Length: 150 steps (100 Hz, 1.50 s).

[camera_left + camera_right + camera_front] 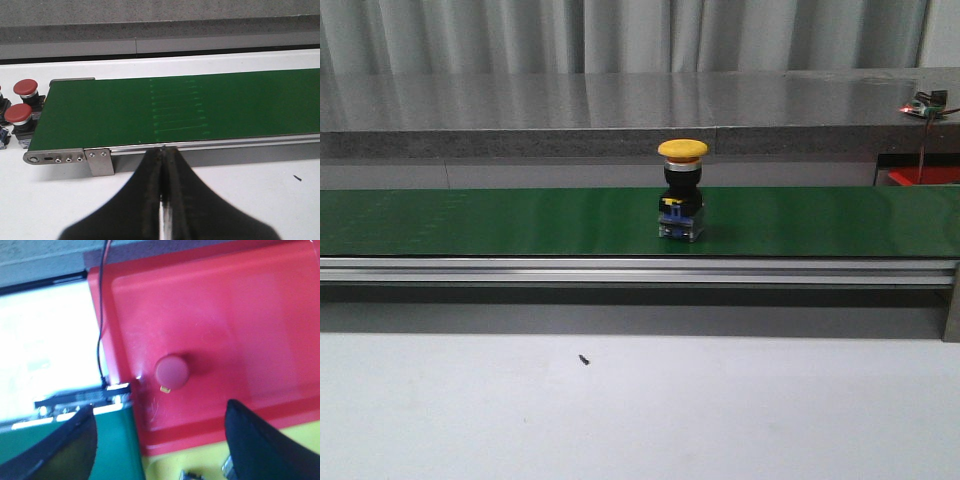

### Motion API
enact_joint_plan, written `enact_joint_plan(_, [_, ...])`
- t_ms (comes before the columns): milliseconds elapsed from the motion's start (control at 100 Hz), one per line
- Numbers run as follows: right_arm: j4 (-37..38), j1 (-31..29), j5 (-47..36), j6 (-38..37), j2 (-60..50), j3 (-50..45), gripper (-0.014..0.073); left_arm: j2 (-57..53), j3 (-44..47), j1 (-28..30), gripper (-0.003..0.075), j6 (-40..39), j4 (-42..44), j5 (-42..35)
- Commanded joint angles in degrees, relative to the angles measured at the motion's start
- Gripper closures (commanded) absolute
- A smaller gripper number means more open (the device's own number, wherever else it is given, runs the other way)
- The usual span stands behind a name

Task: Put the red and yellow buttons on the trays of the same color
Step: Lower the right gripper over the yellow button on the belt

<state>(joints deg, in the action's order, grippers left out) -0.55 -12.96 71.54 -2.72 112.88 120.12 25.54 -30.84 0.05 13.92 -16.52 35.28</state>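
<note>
More than four buttons show, among them one yellow button [682,190] upright on the green belt [500,220], two red buttons [22,102] just off the belt's end, one red button [171,371] on the red tray [240,305]. Left fingers [150,200] pressed together; right fingers [260,440] spread apart above the tray's button, not touching.

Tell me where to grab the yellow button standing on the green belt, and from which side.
Grip the yellow button by the black neck just under its mushroom cap, coming down from above with the fingers closing from left and right. It stands upright on the belt, and the wide cap would likely catch on the fingers and stop it slipping. The blue base looks blockier and harder to pinch.
</note>
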Motion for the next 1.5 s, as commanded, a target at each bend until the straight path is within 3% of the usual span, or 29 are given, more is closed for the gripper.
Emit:
enact_joint_plan(0, [-0.3,1.2,4.5,0.6,-7.6,-1.9,0.0055,0.2,-1.5,-0.4,0.0740,0.1,-0.6,-3.8])
enact_joint_plan(410, [-4.1,13.0,2.6,0.6,-25.0,-19.1,0.0055,0.2,-1.5,-0.4,0.0740,0.1,-0.6,-3.8])
enact_joint_plan(820, [-7.3,26.2,0.7,-0.6,-26.2,-26.5,0.0055,0.2,-1.5,-0.4,0.0740,0.1,-0.6,-3.8])
enact_joint_plan(940, [-7.3,29.4,-0.5,-4.1,-25.0,-26.5,0.0055,0.2,-1.5,-0.4,0.0740,0.1,-0.6,-3.8])
enact_joint_plan(1180, [-5.1,33.7,-1.7,-18.2,-21.6,-26.5,0.0055,0.2,-1.5,-0.4,0.0740,0.1,-0.6,-3.8])
enact_joint_plan(1490, [-2.1,34.6,-3.3,-29.9,-18.2,-26.5,0.0055,0.2,-1.5,-0.4,0.0740,0.1,-0.6,-3.8])
